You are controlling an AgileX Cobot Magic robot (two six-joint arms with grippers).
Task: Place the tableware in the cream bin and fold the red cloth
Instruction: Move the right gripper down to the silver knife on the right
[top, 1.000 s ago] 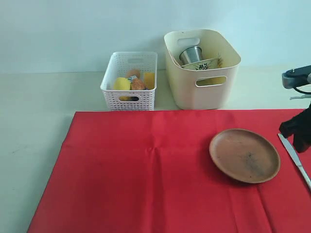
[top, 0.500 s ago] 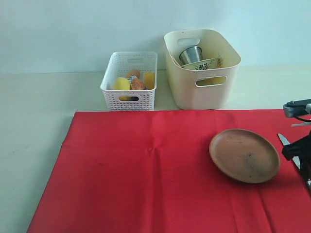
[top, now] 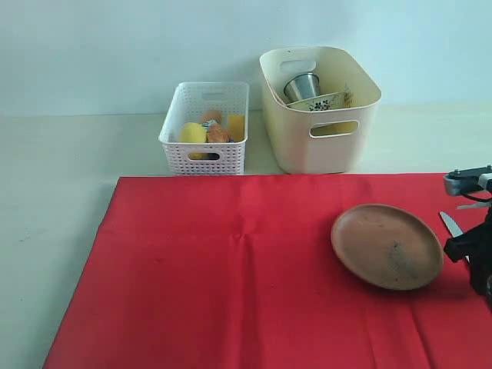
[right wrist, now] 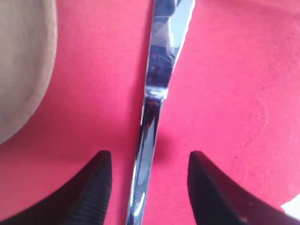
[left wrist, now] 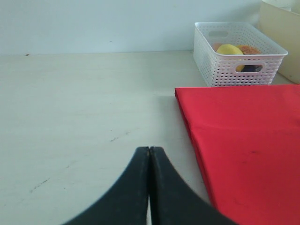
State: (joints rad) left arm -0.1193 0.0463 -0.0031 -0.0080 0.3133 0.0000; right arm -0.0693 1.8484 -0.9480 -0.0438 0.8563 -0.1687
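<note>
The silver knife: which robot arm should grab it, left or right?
Right, probably. The right hand is open just above the silver knife, one finger on each side of its handle, on the red cloth. The left hand is shut, off the cloth, over the table.

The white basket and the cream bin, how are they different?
The white basket is low and full of little holes; the cream bin is taller with smooth walls. The white basket holds yellow and orange food pieces; the cream bin holds a steel cup and a flowered bowl. Both stand behind the red cloth and have oval handle holes.
</note>
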